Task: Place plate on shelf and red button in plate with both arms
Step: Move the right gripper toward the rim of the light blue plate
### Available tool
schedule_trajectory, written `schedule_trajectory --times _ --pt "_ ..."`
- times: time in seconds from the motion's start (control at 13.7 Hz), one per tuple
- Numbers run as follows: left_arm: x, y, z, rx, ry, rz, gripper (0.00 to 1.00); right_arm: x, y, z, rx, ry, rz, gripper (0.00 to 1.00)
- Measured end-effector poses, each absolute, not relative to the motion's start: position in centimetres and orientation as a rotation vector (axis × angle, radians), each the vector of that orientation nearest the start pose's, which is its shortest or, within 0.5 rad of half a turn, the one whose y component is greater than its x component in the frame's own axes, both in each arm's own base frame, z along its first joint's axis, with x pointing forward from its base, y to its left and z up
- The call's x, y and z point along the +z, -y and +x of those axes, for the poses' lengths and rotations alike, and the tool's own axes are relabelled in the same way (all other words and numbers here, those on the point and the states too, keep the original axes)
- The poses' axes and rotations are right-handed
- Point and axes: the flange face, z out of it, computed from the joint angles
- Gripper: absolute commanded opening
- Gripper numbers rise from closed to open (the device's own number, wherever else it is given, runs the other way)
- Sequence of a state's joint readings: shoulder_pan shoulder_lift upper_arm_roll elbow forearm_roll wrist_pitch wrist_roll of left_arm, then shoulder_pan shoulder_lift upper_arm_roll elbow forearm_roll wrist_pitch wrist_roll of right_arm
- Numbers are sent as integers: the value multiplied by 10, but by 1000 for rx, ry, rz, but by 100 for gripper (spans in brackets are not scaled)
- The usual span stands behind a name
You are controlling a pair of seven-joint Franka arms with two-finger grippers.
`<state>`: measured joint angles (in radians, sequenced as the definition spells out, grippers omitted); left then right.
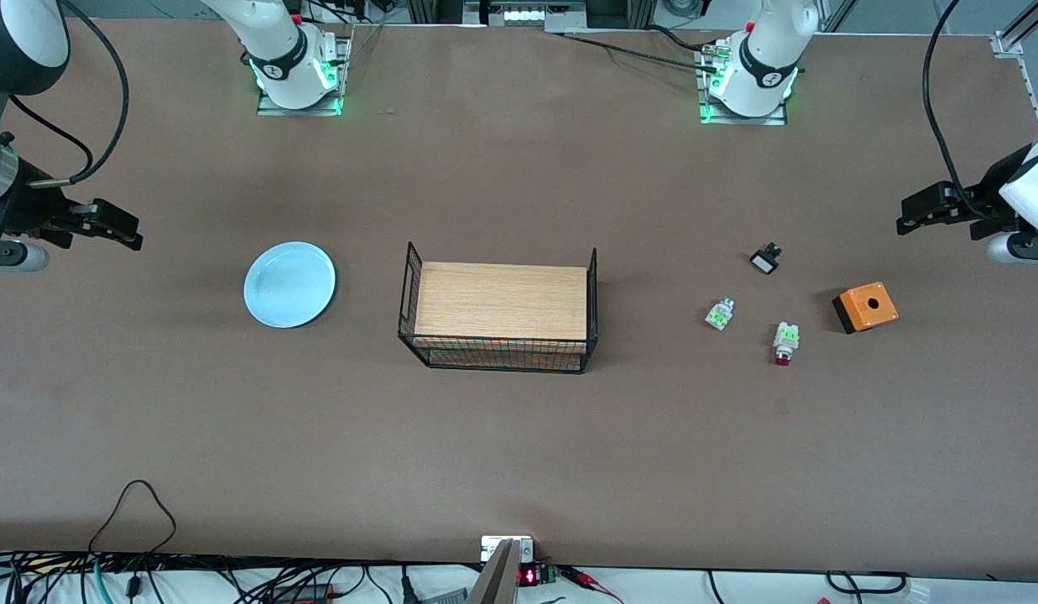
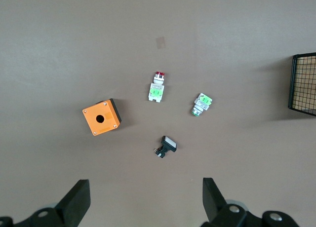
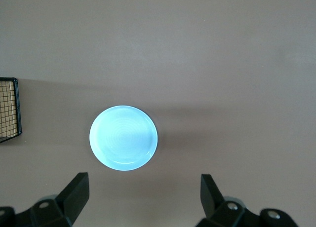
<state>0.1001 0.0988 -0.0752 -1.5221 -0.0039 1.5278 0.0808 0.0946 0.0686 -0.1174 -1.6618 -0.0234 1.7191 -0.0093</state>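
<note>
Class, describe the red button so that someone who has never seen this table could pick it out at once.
Start at the wire basket mid-table and look toward the left arm's end, where four small parts lie. The red button is beside the orange box, nearest the front camera. Unlike the similar white-green part, it has a red cap.

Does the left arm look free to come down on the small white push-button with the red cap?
Probably yes. The left gripper is open above the parts, and the red-capped white push-button lies apart from the orange box and its neighbours.
</note>
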Motion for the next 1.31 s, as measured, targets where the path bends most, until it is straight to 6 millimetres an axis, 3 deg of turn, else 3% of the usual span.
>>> schedule_trajectory --times 0.44,0.66,1.02,1.31 --pt "588 -12 578 145 -101 -3153 100 551 16 583 36 -21 -3173 100" --pt "589 -13 578 142 -96 -3153 100 526 26 592 95 -49 -3176 100" --pt "594 -20 576 128 -77 -3153 100 436 52 612 167 -108 -3181 100" --pt "602 -35 571 110 -35 -3152 100 336 54 586 229 -63 -3175 100"
